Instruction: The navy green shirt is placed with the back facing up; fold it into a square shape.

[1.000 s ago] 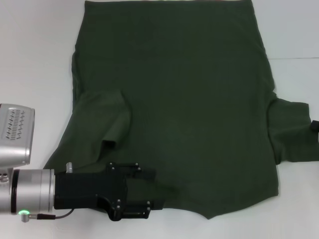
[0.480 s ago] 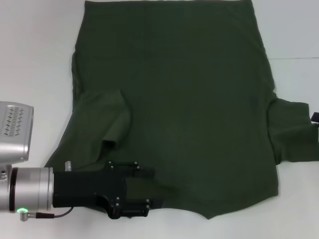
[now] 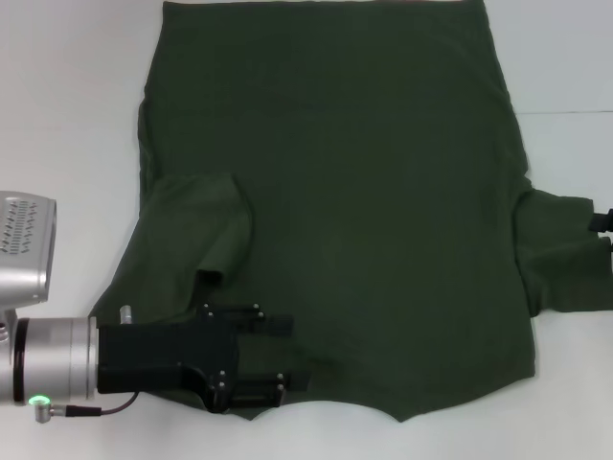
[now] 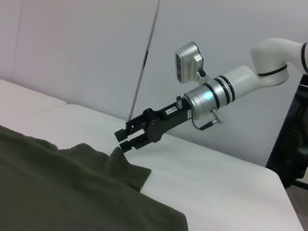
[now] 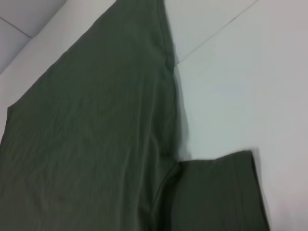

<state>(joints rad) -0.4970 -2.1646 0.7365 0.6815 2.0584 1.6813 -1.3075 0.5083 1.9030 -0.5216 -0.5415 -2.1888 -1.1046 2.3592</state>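
Olive fabric of the navy green shirt (image 3: 335, 192) fills our frame's centre on the white table (image 3: 67, 115). Lower left, our left gripper (image 3: 287, 353) spreads open above its shoulder; our right gripper (image 4: 123, 139), at the right sleeve, parts widely around nothing.

Hidden and cropped parts

The large dark olive-green soft-fabric shirt (image 3: 345, 211) runs off the head view's top edge; the black left pincer (image 3: 292, 354) covers part of its near shoulder edge. The right pincer (image 3: 603, 221) shows only as a black sliver at the frame edge, grip unreadable there.
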